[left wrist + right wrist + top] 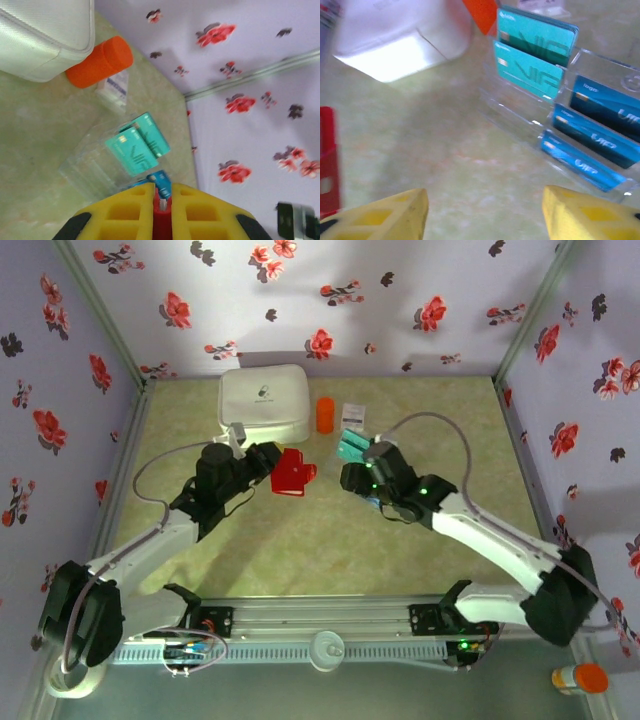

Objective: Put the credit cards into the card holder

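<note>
Now the wide, empty right claw [485, 212] faces the credit cards [532, 52] just ahead; the left claw [161, 200] pinches the card holder [295, 475].

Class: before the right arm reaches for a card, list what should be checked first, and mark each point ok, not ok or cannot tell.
1. Left gripper shut on the red wallet: ok.
2. Right gripper open, nothing between its fingers: ok.
3. Teal cards and blue cards sitting in the clear stand, in sight of the right wrist camera: ok.
4. Right gripper lined up on a card: not ok; its gap faces bare table, and the cards lie further right.
5. Wallet opened to receive a card: cannot tell.
</note>
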Tool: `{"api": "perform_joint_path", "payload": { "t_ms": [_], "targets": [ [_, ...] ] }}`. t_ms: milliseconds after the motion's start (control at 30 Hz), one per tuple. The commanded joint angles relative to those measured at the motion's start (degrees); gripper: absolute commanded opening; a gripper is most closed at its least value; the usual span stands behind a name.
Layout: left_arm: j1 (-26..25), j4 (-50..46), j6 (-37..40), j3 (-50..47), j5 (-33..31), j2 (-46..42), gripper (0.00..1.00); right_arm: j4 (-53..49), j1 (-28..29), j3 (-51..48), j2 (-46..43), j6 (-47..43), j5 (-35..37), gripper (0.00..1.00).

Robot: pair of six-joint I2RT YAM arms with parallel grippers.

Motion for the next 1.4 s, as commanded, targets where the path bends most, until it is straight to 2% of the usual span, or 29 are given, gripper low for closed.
{"api": "perform_joint_path", "payload": {
  "t_ms": [0, 133, 267, 567, 933, 1367],
  "targets": [
    [0.3, 8.6, -7.9, 1.1, -3.8, 0.4, 0.00, 11.7, -1.8, -4.0, -2.7, 5.6, -12.2, 0.68],
    [0.3, 13.4, -14.1, 1.5, -6.4, 0.8, 0.00, 24.5, -2.4, -6.9, -2.3, 11.2, -19.6, 0.75],
    [0.3, 16.0, -18.3, 1.9, -8.4, 0.7, 0.00, 34.9, -2.5, -8.3, 0.4, 16.3, -23.5, 0.75],
    [0.2, 18.2, -21.1, 1.4, -10.6, 0.9, 0.00, 52.8, -2.5, -11.3, 5.3, 25.6, -25.8, 0.72],
    [-0.2, 20.9, -21.9, 0.4, -11.2, 2.3, 0.00, 62.1, -2.4, -12.3, 10.1, 31.1, -26.5, 0.64],
    [-0.3, 22.2, -22.1, -0.4, -11.1, 2.8, 0.00, 64.1, -1.7, -11.4, 12.6, 32.4, -26.7, 0.58]
  ]
}}
